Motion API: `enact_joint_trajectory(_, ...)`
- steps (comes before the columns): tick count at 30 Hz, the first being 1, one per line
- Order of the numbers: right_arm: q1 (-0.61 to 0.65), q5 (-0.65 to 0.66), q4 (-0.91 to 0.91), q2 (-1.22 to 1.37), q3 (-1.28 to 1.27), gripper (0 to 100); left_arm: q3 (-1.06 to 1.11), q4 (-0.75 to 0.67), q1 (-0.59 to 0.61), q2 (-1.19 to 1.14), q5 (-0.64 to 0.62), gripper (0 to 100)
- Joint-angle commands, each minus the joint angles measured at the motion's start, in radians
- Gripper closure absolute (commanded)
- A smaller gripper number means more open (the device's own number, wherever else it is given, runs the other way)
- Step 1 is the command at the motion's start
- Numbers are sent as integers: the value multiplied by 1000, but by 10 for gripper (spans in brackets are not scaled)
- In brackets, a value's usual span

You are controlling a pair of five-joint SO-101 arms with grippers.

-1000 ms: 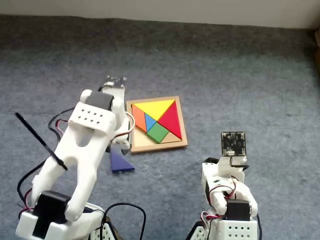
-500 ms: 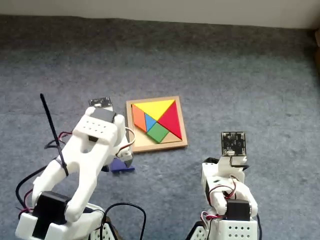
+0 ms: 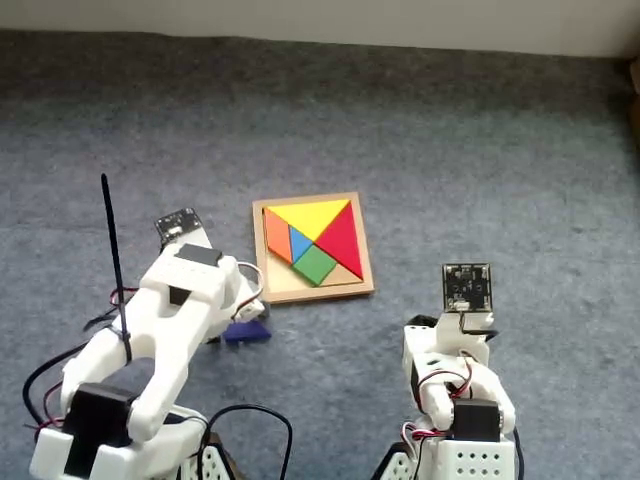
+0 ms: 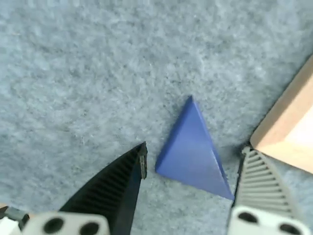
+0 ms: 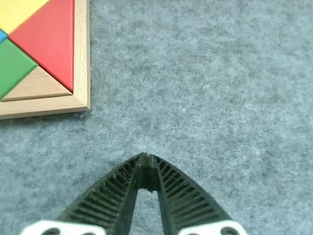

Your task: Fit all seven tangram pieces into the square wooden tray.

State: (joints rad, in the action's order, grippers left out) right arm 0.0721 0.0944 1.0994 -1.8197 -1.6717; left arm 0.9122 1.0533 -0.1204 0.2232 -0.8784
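Observation:
The square wooden tray lies mid-table with yellow, red, orange, light blue and green pieces in it; bare wood shows at its near edge. A dark blue triangle lies flat on the carpet just off the tray's near left corner, partly hidden by the arm in the high view. My left gripper is open and straddles the triangle, one finger on each side, not touching it. My right gripper is shut and holds nothing, low over bare carpet right of the tray.
Grey carpet covers the whole table. The right arm's base stands at the near right, the left arm's base at the near left with black cables around it. Open carpet lies behind and to the right of the tray.
The left arm has lowered, bringing its open gripper down around the dark blue triangle. The right arm has stayed still.

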Motion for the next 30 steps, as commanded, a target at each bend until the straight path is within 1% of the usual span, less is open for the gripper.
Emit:
enact_joint_trajectory(1,-12,11,-19,-5,-116,981,7,-14,38,-1,-8,699)
enact_joint_trajectory(4,-12,11,-19,-5,-116,981,-25,-5,27,-44,-8,706)
enact_joint_trajectory(9,-12,11,-19,-5,-116,981,-39,8,-39,-68,-8,764)
enact_joint_trajectory(14,-12,11,-19,-5,-116,981,-39,8,-88,-68,-8,757)
enact_joint_trajectory(26,-12,11,-19,-5,-116,981,-58,11,-90,-65,-6,761)
enact_joint_trajectory(28,-12,11,-19,-5,-116,981,-97,60,-76,-65,-6,761)
enact_joint_trajectory(30,-12,11,-19,-5,-116,981,-168,147,-61,-65,-6,761)
